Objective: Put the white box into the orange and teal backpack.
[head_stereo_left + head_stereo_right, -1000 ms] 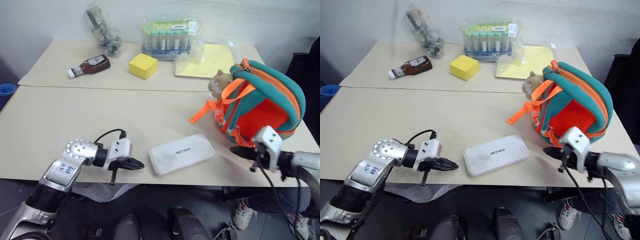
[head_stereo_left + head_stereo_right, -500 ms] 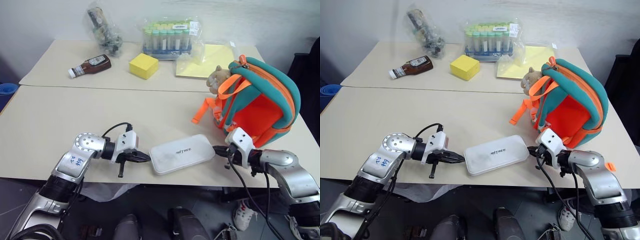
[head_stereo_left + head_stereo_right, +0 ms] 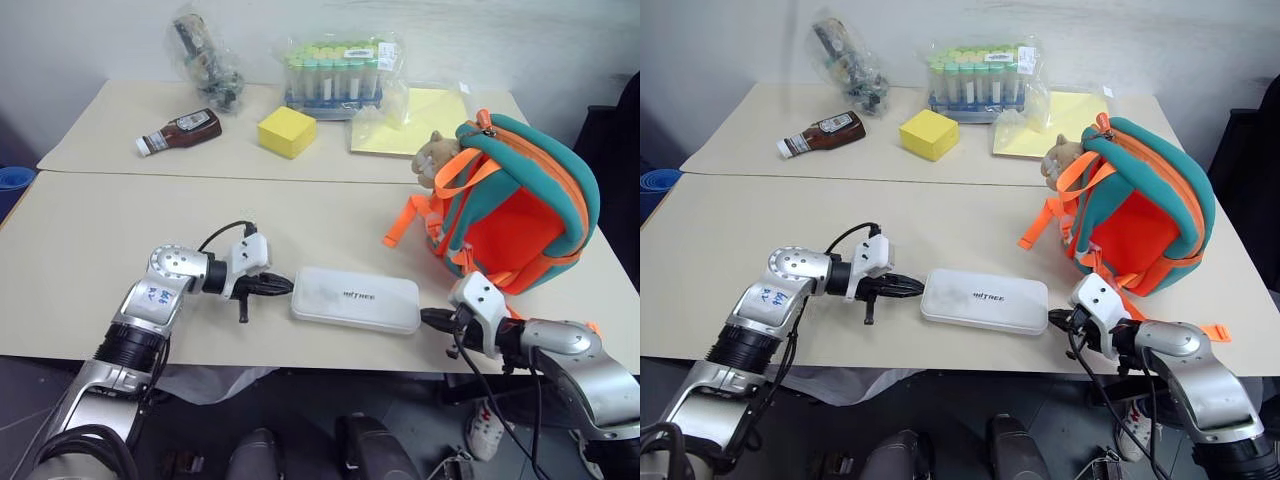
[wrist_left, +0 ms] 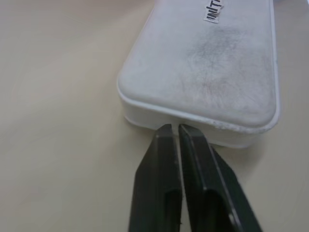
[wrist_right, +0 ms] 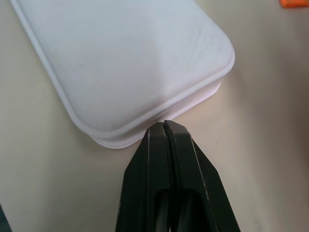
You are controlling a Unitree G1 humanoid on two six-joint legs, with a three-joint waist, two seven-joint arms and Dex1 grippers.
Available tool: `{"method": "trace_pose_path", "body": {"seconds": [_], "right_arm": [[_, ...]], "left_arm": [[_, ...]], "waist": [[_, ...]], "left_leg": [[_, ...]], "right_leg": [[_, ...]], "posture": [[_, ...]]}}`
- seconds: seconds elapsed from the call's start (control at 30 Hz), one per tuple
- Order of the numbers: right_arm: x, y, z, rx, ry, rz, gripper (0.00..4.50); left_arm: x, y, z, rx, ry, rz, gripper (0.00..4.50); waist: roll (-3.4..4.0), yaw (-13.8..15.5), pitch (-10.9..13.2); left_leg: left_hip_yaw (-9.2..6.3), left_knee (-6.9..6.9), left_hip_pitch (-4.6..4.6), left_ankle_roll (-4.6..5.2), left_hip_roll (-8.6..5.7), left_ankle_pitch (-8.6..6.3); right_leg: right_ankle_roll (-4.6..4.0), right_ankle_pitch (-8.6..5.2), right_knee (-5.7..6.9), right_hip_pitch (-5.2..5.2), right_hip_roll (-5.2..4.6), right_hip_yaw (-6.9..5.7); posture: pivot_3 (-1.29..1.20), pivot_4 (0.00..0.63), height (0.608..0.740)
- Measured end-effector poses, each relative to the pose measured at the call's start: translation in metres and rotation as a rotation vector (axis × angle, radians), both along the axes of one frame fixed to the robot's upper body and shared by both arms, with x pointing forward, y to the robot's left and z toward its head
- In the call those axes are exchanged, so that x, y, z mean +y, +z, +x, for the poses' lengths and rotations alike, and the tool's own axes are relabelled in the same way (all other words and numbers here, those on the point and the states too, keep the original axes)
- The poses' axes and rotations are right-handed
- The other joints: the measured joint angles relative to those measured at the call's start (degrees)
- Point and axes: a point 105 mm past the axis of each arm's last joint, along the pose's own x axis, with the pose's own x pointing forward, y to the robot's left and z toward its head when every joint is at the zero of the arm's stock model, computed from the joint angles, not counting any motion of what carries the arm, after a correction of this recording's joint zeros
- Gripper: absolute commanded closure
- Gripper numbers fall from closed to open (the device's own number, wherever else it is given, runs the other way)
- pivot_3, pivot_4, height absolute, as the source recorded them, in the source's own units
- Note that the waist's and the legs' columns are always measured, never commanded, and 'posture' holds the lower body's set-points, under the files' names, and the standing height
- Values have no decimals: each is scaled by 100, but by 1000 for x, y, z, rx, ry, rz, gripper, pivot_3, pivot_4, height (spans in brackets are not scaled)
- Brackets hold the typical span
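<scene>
On far table (image 3: 120, 140): sauce bottle (image 3: 178, 132) lying flat, yellow cube (image 3: 286, 131), bagged rack of tubes (image 3: 333, 76), yellow sheet (image 3: 415, 122), crumpled clear bag (image 3: 204, 56).

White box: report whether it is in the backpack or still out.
Out. The white box lies flat on the table, beside the orange and teal backpack.
</scene>
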Motion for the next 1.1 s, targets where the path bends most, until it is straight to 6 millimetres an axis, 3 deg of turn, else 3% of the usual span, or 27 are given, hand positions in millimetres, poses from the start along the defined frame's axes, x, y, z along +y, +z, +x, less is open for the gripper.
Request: {"method": "trace_pose_path", "body": {"seconds": [0.2, 0.37, 0.63, 0.9, 1.07, 1.1], "right_arm": [[-4, 1, 1, -11, -7, -2, 4500], [-10, -2, -1, -3, -26, -3, 4500], [-12, -5, -2, -4, -36, -7, 4500], [-8, -5, 1, -16, -44, 1, 4500], [-6, -7, 1, -14, -45, 5, 4500], [-6, -7, 1, -16, -45, 5, 4500]], "left_arm": [[22, 23, 2, 384, 166, -142, 1579], [24, 28, -8, 727, 232, -207, 117], [5, 5, -4, 870, 287, -138, 40], [-49, 2, 2, 855, 219, -109, 40], [-59, 3, 3, 911, 236, -165, 40], [-60, 3, 3, 922, 238, -175, 218]], "waist": [[-1, 7, 0], [-2, 7, 1], [-3, 9, 1], [-3, 130, 0], [-3, 153, 0], [-3, 152, 0]], "left_leg": [[0, 6, -2, -1, -9, 1], [-2, 6, -3, -11, -18, 6], [-7, 7, -3, -17, -18, 10], [-14, 18, 0, 0, -37, 9], [-16, 18, -2, 3, -40, 9], [-16, 17, -2, 0, -40, 10]], "right_leg": [[3, -2, 6, -2, -1, -3], [10, -11, 16, -6, -7, -1], [6, -14, 28, -11, -10, 2], [12, -11, 28, 1, -34, 0], [14, -10, 28, 1, -38, -3], [14, -10, 28, 0, -38, -3]], "posture": [[0, 150, 740], [0, 150, 740], [0, 150, 740], [0, 150, 740], [0, 150, 740], [0, 150, 740]]}}
